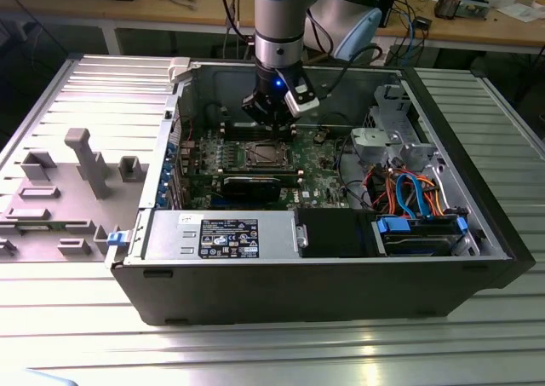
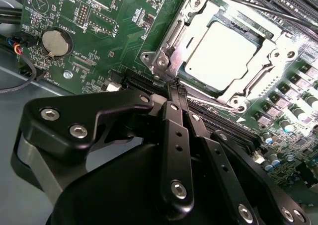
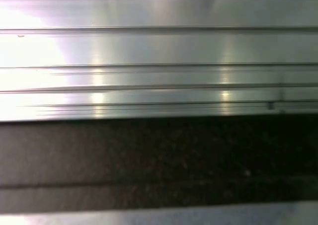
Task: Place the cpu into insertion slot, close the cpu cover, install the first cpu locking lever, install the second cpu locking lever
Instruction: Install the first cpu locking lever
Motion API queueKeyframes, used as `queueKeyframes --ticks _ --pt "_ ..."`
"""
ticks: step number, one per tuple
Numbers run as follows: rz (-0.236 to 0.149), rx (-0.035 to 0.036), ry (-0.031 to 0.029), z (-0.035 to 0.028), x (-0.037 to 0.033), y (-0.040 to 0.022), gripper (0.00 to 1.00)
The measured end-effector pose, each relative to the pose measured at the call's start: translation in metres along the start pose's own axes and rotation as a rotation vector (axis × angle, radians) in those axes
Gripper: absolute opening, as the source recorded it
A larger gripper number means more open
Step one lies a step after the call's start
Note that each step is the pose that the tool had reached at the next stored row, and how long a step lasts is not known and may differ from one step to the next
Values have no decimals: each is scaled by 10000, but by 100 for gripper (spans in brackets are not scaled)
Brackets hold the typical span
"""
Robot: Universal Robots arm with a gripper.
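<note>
Black two-fingered gripper (image 2: 175, 88), clenched and empty, presses its tips at the square silver windowed cpu cover (image 2: 198, 34) over the seated silver-grey cpu (image 2: 221, 53).

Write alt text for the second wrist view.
The black gripper, fingers together, points its tips at the edge of the cpu cover, which lies closed around the silver cpu in its socket on the green motherboard.

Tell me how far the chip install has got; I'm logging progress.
Done: the chip sits in its socket and the metal cover lies closed around it. In hand: the gripper, fingers shut and empty, is at the socket's corner by a lever wire. Whether either lever is latched I cannot tell.
</note>
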State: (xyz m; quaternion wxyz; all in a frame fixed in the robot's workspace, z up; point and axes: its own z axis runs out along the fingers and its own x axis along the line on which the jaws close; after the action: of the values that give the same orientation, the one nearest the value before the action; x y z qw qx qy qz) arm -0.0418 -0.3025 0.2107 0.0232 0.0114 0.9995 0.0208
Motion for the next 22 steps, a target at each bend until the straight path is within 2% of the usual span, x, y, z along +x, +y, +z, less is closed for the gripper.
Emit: queueKeyframes --ticks 18,22 --pt "-6 0 1 5 -17 3 11" --pt "-234 -11 10 6 -16 3 11"
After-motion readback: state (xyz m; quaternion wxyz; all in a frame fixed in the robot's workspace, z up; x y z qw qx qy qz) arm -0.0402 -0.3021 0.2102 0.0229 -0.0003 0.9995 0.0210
